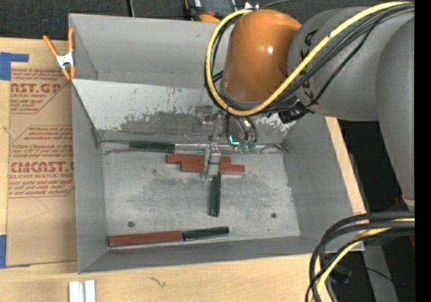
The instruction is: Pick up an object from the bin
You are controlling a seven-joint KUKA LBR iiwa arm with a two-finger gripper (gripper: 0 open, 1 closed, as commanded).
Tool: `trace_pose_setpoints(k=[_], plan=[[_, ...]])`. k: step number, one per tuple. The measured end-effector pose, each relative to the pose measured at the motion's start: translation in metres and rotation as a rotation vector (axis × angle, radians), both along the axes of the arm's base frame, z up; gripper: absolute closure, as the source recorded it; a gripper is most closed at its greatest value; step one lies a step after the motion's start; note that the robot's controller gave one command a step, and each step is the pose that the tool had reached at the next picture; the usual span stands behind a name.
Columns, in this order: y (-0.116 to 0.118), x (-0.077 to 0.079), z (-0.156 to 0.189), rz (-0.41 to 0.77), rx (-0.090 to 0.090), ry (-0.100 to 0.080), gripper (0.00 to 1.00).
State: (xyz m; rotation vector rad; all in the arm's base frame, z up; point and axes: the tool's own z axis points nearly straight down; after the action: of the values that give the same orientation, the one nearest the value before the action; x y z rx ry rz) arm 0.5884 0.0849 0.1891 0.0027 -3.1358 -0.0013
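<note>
Orange wrist cover [259, 51], gripper [213, 162] above red-brown blocks [183, 158]

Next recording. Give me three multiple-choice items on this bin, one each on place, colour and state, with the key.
1. In the grey metal bin, the gripper is above: A its near-left corner; B the red-brown flat blocks mid-floor; C its far-left corner.
2. The thin stick just nearer than those blocks is: A dark green; B yellow; C white.
3. The long red-brown bar by the near wall: A stands on end; B hangs lifted; C lies flat.
Key: B, it hangs over them; A, plainly dark green; C, it rests along the floor.
</note>
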Motion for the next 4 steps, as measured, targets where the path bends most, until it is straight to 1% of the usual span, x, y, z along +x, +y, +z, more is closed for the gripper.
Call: trace_pose_setpoints(k=[1,2,3,4], plan=[[-0.033,-0.005,-0.101,0.025,-0.002,0.001,0.00],[-0.071,-0.002,-0.119,-0.105,0.001,-0.005,0.00],[-0.071,-0.002,-0.119,-0.103,0.000,-0.007,1.00],[-0.083,-0.007,-0.118,-0.089,-0.001,-0.006,1.00]])
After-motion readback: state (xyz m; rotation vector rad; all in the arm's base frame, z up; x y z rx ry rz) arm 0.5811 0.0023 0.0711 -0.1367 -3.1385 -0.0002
